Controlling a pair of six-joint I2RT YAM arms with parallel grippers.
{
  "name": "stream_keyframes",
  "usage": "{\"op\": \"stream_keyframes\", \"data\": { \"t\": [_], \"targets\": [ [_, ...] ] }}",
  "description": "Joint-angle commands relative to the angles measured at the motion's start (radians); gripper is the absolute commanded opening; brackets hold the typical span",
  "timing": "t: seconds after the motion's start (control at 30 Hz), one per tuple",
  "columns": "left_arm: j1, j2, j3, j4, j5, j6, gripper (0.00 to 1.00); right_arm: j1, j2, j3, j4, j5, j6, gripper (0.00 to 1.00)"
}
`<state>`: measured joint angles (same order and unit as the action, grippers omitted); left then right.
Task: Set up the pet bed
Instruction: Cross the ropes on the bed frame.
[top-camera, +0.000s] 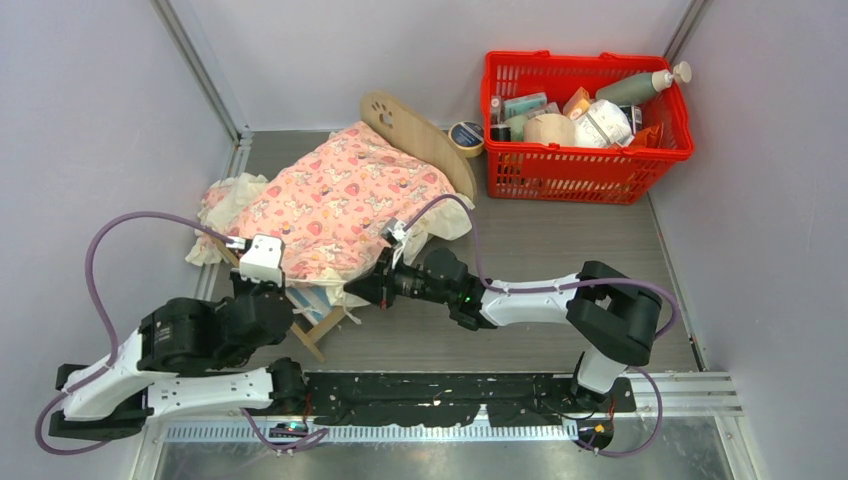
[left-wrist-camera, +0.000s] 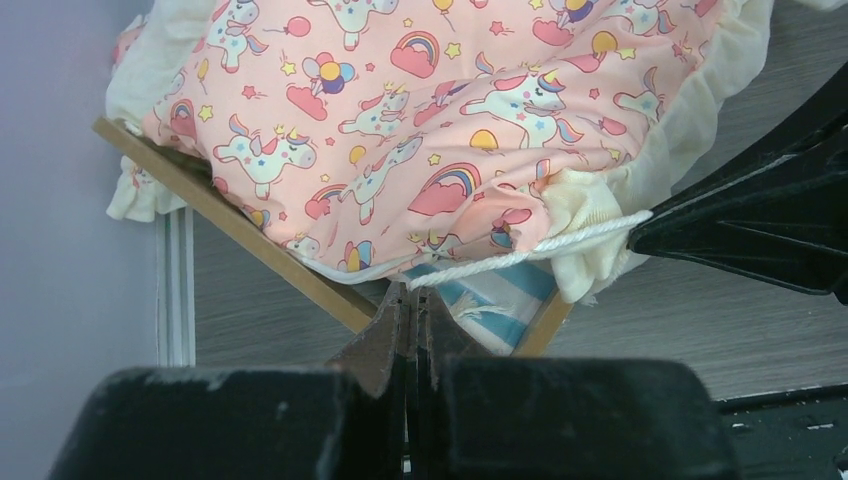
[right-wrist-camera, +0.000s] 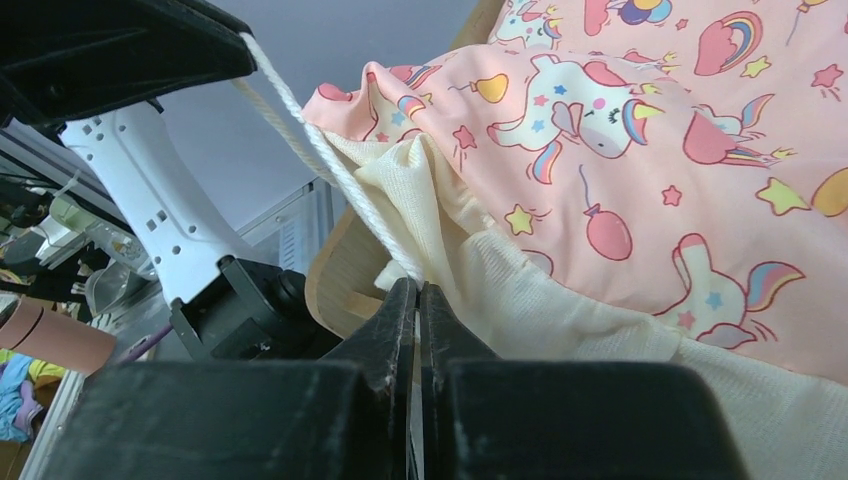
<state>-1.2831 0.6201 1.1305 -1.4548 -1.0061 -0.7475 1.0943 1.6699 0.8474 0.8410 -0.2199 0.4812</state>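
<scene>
- Top view: the pet bed (top-camera: 405, 122) sits left of centre on the desk (top-camera: 560, 250), draped by the pink blanket (top-camera: 340, 200). We judge the work is at its near foot end.
- Left wrist: our left end effector (left-wrist-camera: 410, 300) is pinched together on a white cord (left-wrist-camera: 520, 250). We should pull gently so the light frame does not slide.
- Right wrist: our right end effector (right-wrist-camera: 417, 295) is clamped on the same cord, taut between both. We should move them in step.

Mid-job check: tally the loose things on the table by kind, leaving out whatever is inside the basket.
pet bed: 1
pink blanket: 1
red basket: 1
tape roll: 1
white string: 1
Total: 5
</scene>
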Motion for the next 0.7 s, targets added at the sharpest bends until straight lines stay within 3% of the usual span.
{"op": "stream_keyframes", "data": {
  "t": [0.0, 0.23, 0.5, 0.67],
  "targets": [
    [0.005, -0.034, 0.096, -0.061, -0.054, 0.102, 0.00, 0.000, 0.016, 0.026, -0.039, 0.006, -0.015, 0.05],
    [0.005, -0.073, 0.134, 0.102, 0.072, 0.395, 0.00, 0.017, 0.034, 0.061, -0.046, -0.002, -0.013, 0.05],
    [0.004, -0.086, 0.004, 0.238, 0.195, 0.479, 0.00, 0.030, 0.032, 0.065, -0.067, 0.010, -0.024, 0.05],
    [0.005, -0.028, -0.016, 0.299, 0.279, 0.631, 0.00, 0.031, 0.031, 0.062, -0.072, 0.019, -0.026, 0.07]
  ]
}}
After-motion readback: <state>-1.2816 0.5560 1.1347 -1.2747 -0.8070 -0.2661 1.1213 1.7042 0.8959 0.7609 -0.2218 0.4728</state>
